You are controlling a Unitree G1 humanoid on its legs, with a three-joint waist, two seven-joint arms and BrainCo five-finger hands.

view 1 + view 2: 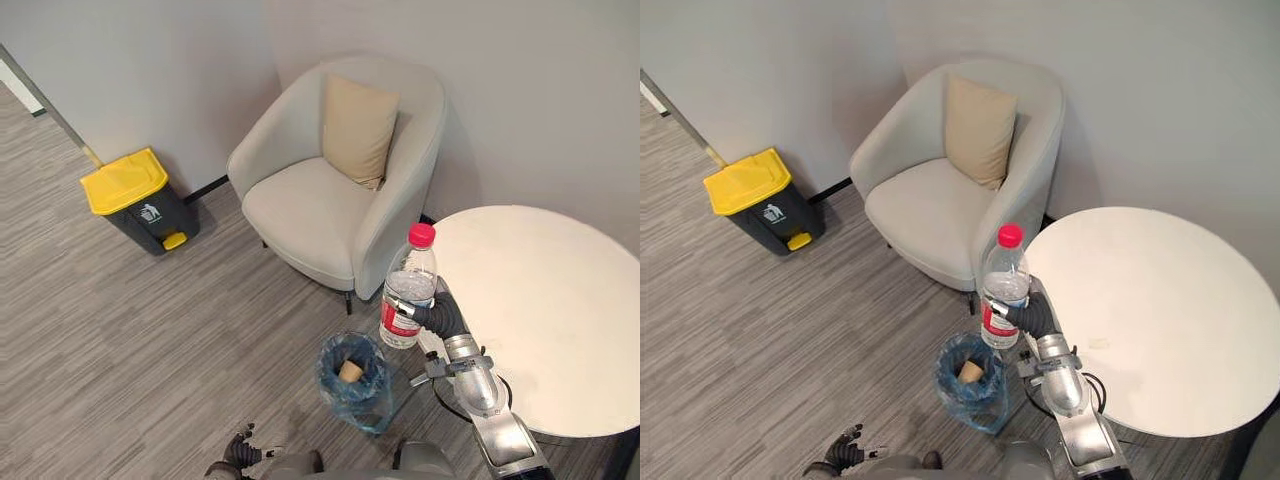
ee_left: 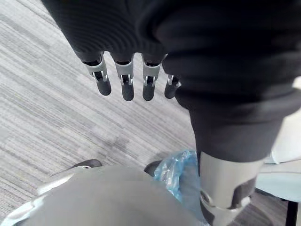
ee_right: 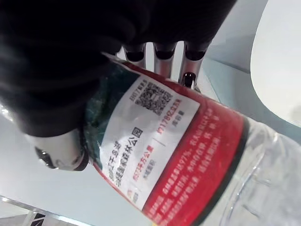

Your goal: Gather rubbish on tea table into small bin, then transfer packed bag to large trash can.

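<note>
Nearby, left hand: fingers straight and relaxed, holding nothing, low over the floor; its wrist view shows this clearly, while in the eye views the hand is small at the lower edge.
Right hand: fingers curled round the bottle; its wrist view shows the grip on the label, while in the eye views the bottle covers most of the fingers.
Bottle: one, upright, red cap, in the air just beside the table edge.
Small bin: one, on the floor below the bottle, blue bag; one brown thing inside, hard to make out.
Table: one, round, white, cut off at the right.
Chair: one, with one cushion.
Big bin: one, yellow lid, by the wall, well apart.
</note>
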